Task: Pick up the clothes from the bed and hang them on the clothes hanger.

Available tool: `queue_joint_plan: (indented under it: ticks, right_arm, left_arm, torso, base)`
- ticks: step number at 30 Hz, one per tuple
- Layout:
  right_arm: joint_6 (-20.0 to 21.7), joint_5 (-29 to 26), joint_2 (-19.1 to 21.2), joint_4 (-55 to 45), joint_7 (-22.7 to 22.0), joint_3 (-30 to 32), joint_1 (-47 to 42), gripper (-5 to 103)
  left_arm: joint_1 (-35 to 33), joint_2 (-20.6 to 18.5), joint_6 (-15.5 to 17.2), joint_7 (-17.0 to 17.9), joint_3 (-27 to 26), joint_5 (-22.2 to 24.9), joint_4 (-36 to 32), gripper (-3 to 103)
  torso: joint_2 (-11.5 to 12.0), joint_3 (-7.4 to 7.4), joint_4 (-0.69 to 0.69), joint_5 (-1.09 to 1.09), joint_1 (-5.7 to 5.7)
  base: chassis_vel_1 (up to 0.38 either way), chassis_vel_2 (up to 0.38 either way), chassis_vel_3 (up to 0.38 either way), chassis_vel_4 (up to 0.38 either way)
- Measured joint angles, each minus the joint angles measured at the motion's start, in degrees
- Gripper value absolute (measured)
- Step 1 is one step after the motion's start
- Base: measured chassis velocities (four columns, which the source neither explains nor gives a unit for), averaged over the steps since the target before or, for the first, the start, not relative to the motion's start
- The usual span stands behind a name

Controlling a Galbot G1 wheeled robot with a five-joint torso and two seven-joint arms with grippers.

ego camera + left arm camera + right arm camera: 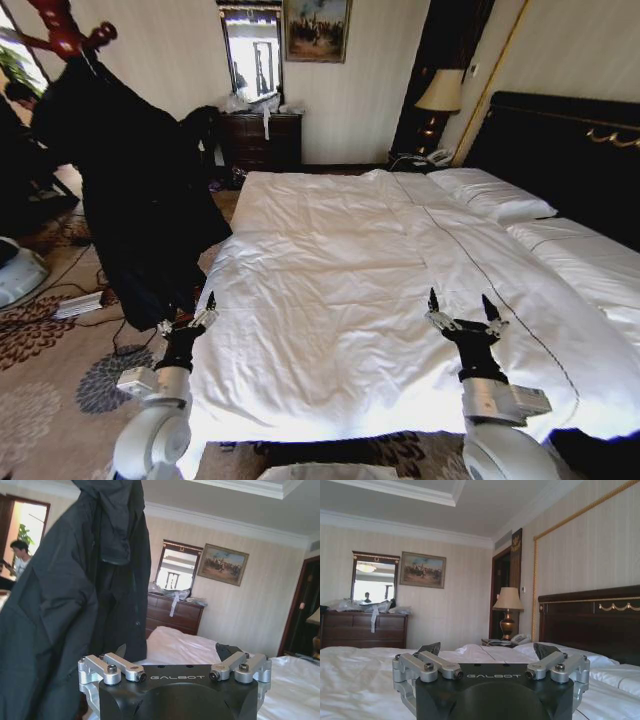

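The clothes (130,190), a large black coat, hang from the red-brown clothes hanger (62,30) at the upper left of the head view; up close, the clothes (75,595) drape in long folds. The bed (380,270) spreads white and wrinkled ahead, with its black headboard (570,150) on the right. My left gripper (190,318) is open and empty at the bed's left edge, just below the coat's hem. Over the duvet near the bed's front stands my right gripper (462,308), open with nothing in it.
A dark wooden dresser (262,140) with a mirror stands against the far wall, a lamp (438,95) on a nightstand beside the headboard. Cables and a power strip (78,304) lie on the patterned carpet at the left, near a white device (18,272).
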State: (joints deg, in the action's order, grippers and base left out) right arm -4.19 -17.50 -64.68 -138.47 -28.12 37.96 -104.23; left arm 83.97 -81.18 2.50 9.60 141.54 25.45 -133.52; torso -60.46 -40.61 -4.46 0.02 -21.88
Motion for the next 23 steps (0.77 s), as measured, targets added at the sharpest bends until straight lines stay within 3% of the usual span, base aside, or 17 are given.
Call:
queue_joint_plan:
  ticks: [5,10,23]
  right_arm:
    - [-3.8,1.9,-1.5,3.1,2.8,2.1,0.7,100]
    - [-4.4,3.2,-2.5,3.9,3.7,2.8,0.9,100]
    - [-4.5,3.3,-2.5,3.9,3.7,2.8,1.0,100]
  left_arm:
    - [-2.5,-2.2,-0.5,-1.5,-0.3,-5.5,-2.3,100]
    - [-4.5,-5.6,-0.6,-4.1,-0.1,-7.6,-4.2,100]
    - [-4.6,-5.8,-0.4,-4.2,-0.3,-7.5,-4.3,100]
  torso:
    - [0.0,0.0,0.0,-0.01,0.0]
    - [0.0,0.01,0.01,-0.01,0.0]
    - [0.0,0.0,-0.01,-0.02,0.0]
  base:
    - [0.0,0.0,0.0,0.0]
    - [0.0,0.0,0.0,0.0]
    - [0.0,0.0,0.0,0.0]
